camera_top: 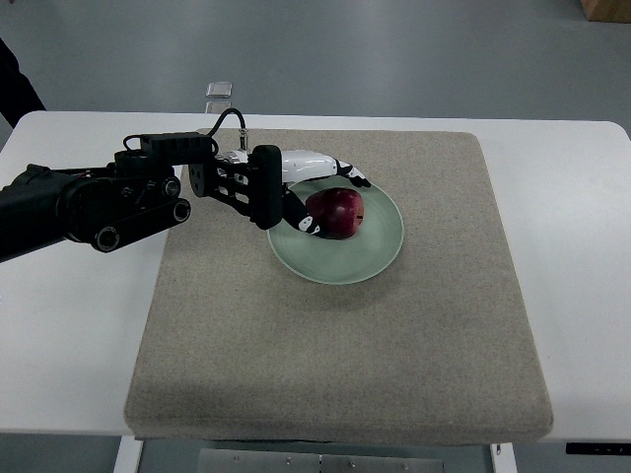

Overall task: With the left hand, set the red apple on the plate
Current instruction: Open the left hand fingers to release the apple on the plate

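A red apple (337, 213) sits on the pale green plate (380, 246), near the plate's middle. My left hand (338, 205) reaches in from the left and brackets the apple. Its white fingers (353, 175) stretch past the apple's far side, with a thin strip of plate showing between them and the fruit. The thumb (308, 226) lies at the apple's near left side. The fingers look spread rather than clamped. The right arm does not show.
The plate lies on a beige felt mat (335, 345) covering a white table (59, 325). A small clear object (219, 95) stands at the table's far edge. Grey floor lies beyond.
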Robot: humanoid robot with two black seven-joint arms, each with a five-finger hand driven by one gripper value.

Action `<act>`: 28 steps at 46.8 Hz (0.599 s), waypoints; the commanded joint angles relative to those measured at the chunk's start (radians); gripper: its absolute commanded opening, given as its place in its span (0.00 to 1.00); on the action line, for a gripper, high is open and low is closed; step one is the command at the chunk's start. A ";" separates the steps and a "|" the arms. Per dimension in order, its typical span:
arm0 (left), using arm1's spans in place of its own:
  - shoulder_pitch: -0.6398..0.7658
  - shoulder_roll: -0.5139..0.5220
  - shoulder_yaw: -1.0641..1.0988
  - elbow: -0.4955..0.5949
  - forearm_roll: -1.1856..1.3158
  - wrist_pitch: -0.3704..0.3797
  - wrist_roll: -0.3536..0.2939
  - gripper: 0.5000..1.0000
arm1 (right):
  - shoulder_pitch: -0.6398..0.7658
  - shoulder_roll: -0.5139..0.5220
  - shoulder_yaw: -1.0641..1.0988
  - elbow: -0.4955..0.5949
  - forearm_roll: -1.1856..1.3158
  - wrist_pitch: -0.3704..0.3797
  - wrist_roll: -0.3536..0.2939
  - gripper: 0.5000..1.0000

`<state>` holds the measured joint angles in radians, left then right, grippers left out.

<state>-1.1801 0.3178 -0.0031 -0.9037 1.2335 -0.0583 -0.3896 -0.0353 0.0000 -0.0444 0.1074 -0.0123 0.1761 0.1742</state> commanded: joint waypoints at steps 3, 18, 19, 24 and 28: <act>0.002 0.001 0.000 -0.001 0.000 0.000 0.000 0.99 | 0.000 0.000 0.000 0.000 0.000 0.000 0.001 0.93; 0.000 0.014 -0.011 0.035 -0.003 0.001 0.000 0.99 | 0.000 0.000 0.000 0.000 0.000 0.000 -0.001 0.93; 0.002 0.015 -0.012 0.045 -0.003 0.001 0.000 0.99 | 0.000 0.000 0.000 0.000 0.000 0.000 0.001 0.93; 0.000 0.015 -0.014 0.100 -0.005 0.008 0.000 0.99 | 0.000 0.000 0.000 0.000 0.000 0.000 0.001 0.93; 0.000 0.017 -0.015 0.135 -0.006 0.012 0.000 0.99 | 0.000 0.000 0.000 0.000 0.000 0.000 -0.001 0.93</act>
<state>-1.1787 0.3331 -0.0170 -0.7940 1.2287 -0.0481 -0.3896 -0.0346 0.0000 -0.0445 0.1074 -0.0122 0.1760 0.1745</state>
